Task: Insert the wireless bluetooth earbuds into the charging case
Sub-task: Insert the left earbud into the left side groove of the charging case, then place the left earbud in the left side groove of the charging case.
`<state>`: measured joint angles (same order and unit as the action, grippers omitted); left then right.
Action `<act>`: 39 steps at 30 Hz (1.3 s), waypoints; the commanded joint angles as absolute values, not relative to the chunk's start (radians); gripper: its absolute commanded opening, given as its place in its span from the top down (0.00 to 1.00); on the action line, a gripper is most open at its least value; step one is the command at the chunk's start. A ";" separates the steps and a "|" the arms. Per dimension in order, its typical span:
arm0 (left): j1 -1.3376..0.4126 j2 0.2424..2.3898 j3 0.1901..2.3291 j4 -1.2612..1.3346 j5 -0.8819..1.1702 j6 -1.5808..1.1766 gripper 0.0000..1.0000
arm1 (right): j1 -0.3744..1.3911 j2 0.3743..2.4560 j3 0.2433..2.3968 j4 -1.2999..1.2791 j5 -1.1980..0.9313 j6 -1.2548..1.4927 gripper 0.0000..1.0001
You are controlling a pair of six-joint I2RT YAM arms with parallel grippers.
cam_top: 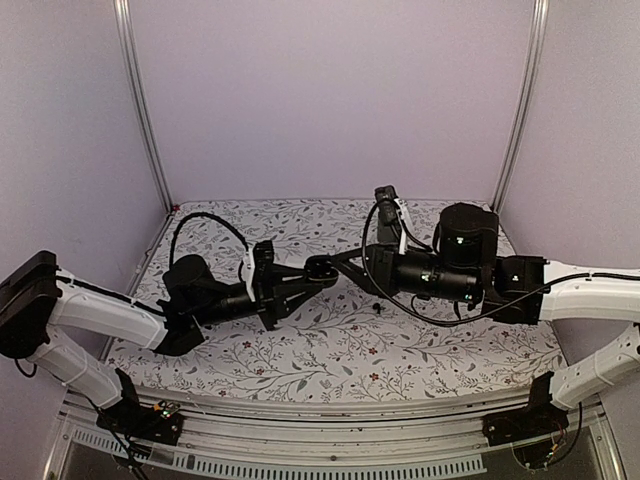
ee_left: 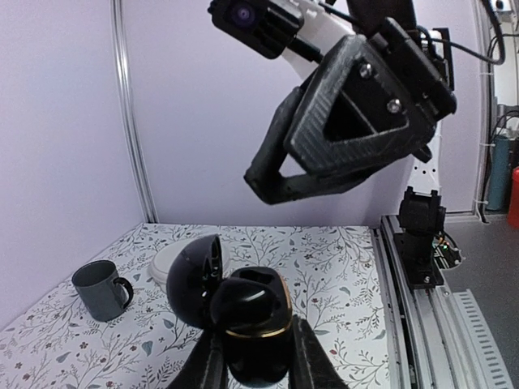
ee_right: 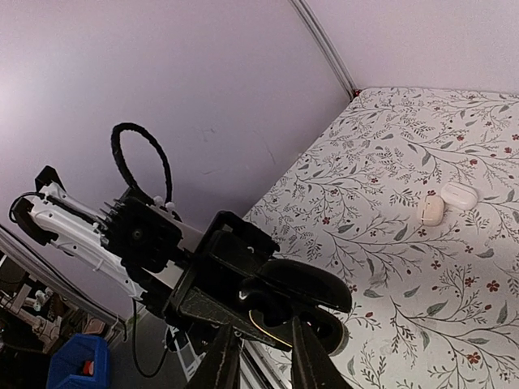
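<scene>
While my left wrist view is showing a mug [ee_left: 101, 289] and my right wrist view two white cases [ee_right: 431, 210], only the top view is catching what looks like a tiny black earbud [cam_top: 378, 307] lying on the table [cam_top: 300, 360]. My left claw [ee_left: 258, 340] is clamping the open black case [ee_left: 251, 304] aloft; my right claw [ee_right: 263, 326] is hovering near it, jaws slightly parted, empty.

L gripper [cam_top: 308, 275] holds round black case [cam_top: 320, 267] at table [cam_top: 330, 355] ctr; R gripper [cam_top: 338, 262] tips sit just at its 3 o'clock. Tiny black bit [cam_top: 378, 308], too small to ID, lies at case's 4 o'clock.
</scene>
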<state>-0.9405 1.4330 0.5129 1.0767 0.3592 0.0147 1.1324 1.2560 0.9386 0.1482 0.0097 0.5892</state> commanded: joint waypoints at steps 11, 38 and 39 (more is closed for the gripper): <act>-0.942 1.439 0.516 1.044 0.347 -0.008 1.00 | 1.171 1.416 1.244 -0.302 0.076 0.526 0.68; -0.943 1.481 0.528 1.014 0.339 -0.044 1.00 | 1.226 1.580 1.494 -0.560 0.255 0.576 0.65; -0.942 1.481 0.528 1.012 0.339 -0.045 1.00 | 1.226 1.585 1.499 -0.564 0.256 0.577 0.65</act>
<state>-0.9405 1.4715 0.5133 1.0111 0.3458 -0.0345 1.2175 1.5673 1.4532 -0.5179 0.2119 0.5640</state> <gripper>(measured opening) 0.227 0.350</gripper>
